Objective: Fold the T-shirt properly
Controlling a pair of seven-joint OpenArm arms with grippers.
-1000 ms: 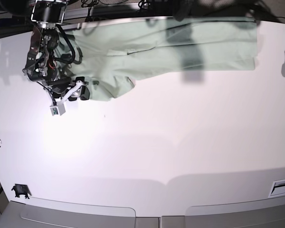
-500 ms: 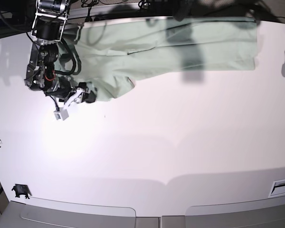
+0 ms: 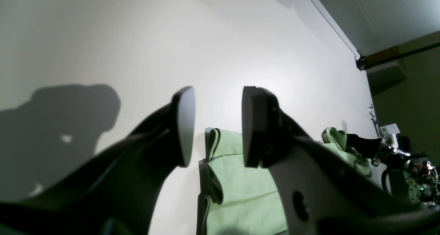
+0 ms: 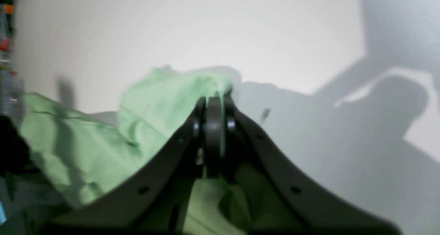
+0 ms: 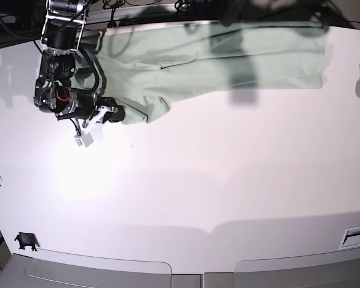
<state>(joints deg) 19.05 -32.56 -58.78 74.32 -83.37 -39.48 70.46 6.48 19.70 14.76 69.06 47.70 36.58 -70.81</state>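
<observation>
The T-shirt [image 5: 216,57] is seen spread along the top edge of the white table [image 5: 228,192] in the base view, running from upper left to upper right, with one sleeve corner bunched at the left. That corner is pinched by the right gripper [image 5: 111,114], whose jaws are pressed together on a fold of pale green cloth; in the right wrist view the fabric [image 4: 161,100] is drawn up into a peak at the closed tips [image 4: 213,106], a hold judged to be meant for carrying the sleeve across the body of the shirt. The left gripper [image 3: 215,125] is held with its jaws apart and nothing between them, above the folded edges of the shirt at the lower centre of its own view, apparently waiting to take a second edge.
</observation>
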